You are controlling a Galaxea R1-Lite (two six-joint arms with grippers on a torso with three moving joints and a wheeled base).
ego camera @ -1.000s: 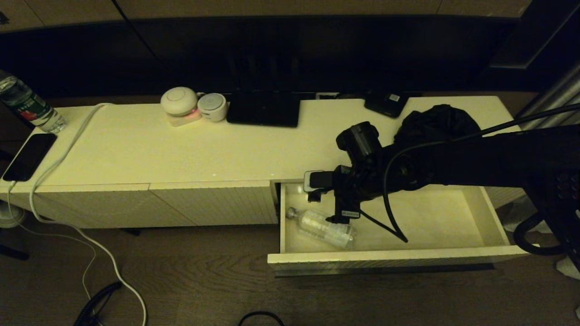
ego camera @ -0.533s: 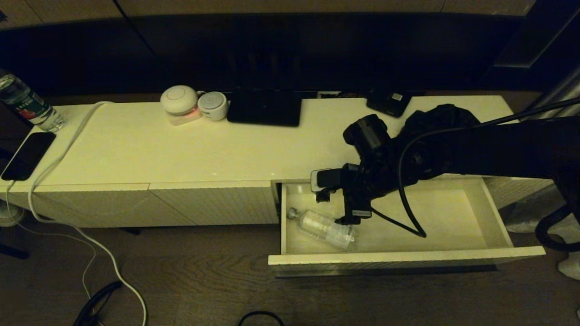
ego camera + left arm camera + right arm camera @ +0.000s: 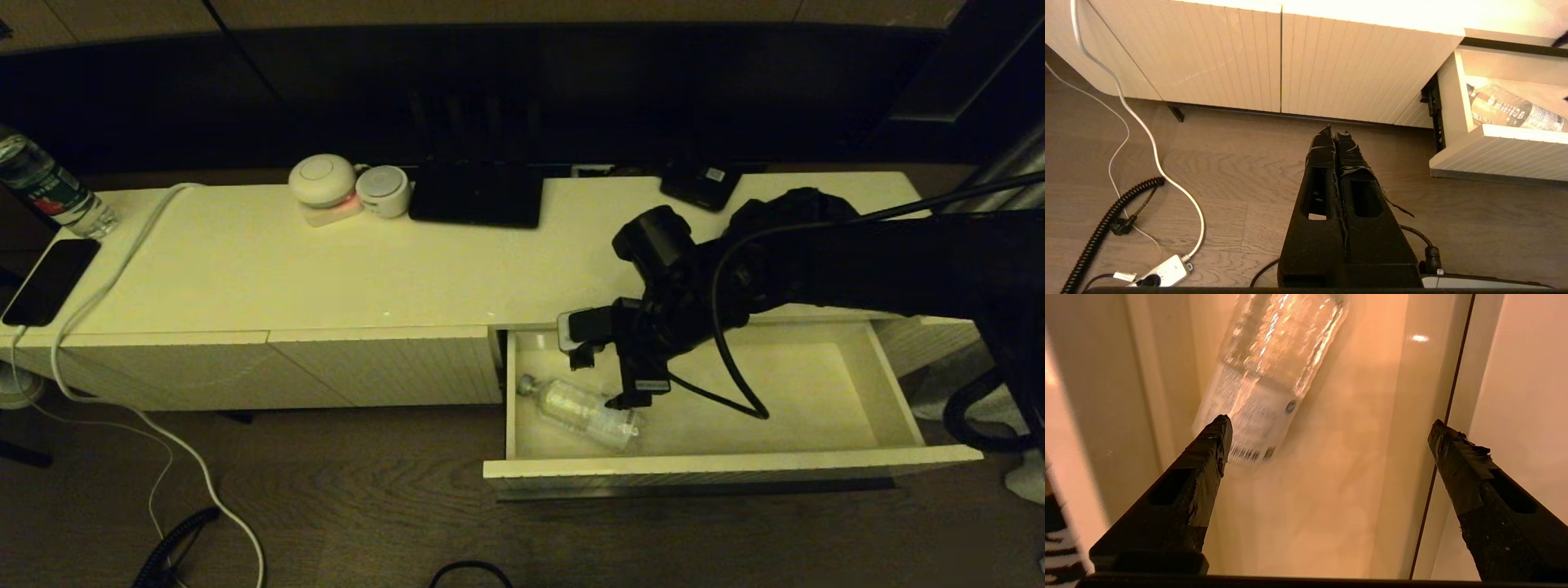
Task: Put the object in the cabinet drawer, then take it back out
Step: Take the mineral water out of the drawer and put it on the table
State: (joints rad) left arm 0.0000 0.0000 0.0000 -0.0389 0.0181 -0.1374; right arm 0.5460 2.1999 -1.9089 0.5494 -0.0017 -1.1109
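Cabinet drawer (image 3: 735, 465) pulled out lower right; bottle (image 3: 584, 412) lying in its left end, right half bare. Right gripper (image 3: 608, 377) above it, fingers spread wide, empty. Left gripper (image 3: 1334, 136) over wood floor (image 3: 326, 506), fingers pressed together.

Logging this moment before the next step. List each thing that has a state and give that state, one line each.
cabinet drawer: pulled open.
water bottle: lying on its side in the drawer, cap on.
right gripper: open, over the bottle, holding nothing.
left gripper: shut, empty, parked above the floor.
ribbed cabinet doors: closed.
phone: screen dark, lying on the cabinet top.
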